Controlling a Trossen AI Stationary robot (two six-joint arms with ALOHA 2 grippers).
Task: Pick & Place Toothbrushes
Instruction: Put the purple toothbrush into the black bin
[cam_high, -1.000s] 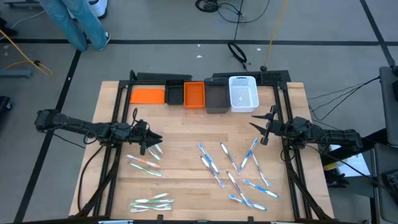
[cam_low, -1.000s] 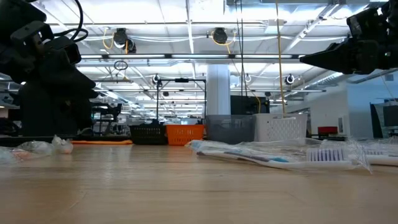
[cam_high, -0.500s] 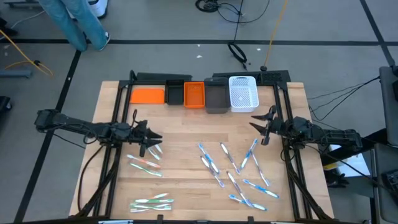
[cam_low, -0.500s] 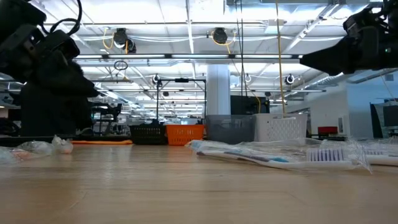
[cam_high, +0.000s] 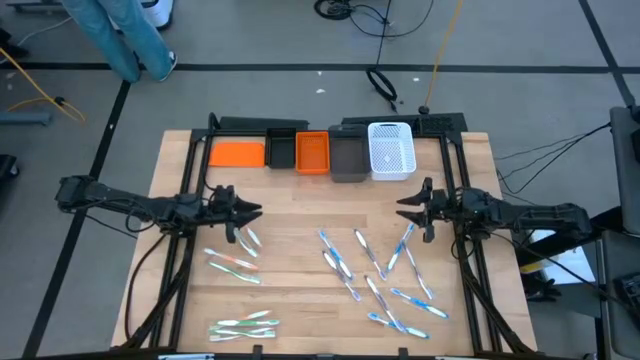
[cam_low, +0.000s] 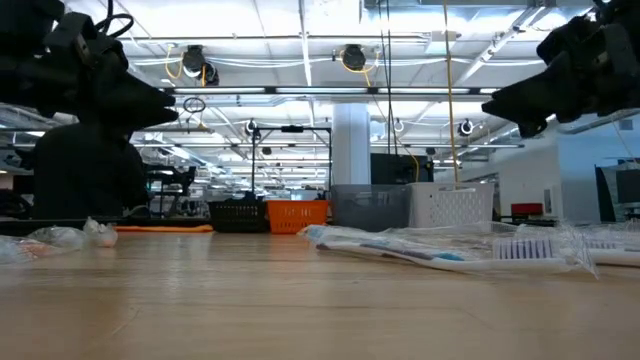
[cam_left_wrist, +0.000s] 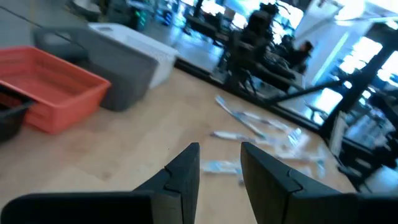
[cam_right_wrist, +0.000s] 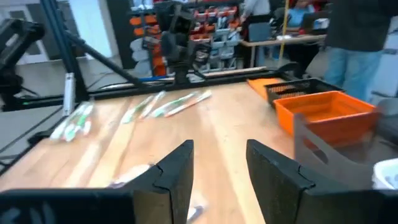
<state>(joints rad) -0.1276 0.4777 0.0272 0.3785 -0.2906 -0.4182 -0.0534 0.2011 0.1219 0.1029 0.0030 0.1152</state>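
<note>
Wrapped toothbrushes lie flat on the wooden table in loose groups: several on the right (cam_high: 375, 270), a few left of centre (cam_high: 235, 262) and a bundle by the near edge (cam_high: 245, 325); the low view shows some close up (cam_low: 440, 250). My left gripper (cam_high: 245, 214) hovers open just above the left group's far end, holding nothing; its wrist view (cam_left_wrist: 221, 155) looks across at the right-hand toothbrushes (cam_left_wrist: 249, 118). My right gripper (cam_high: 410, 210) hangs open and empty over the table, at the far right corner of the right group (cam_right_wrist: 221, 152).
A row of bins stands along the far edge: a flat orange piece (cam_high: 237, 153), a black bin (cam_high: 282, 150), an orange bin (cam_high: 312, 152), a grey bin (cam_high: 348, 158) and a white perforated bin (cam_high: 391, 150). Bare wood lies between the two toothbrush groups. A person stands beyond the table's far left.
My left gripper has risen off the left toothbrushes and drawn a little toward the far edge. My right gripper has shifted slightly toward the table's left and rolled its fingers, which still point nearly level. No toothbrush has moved.
</note>
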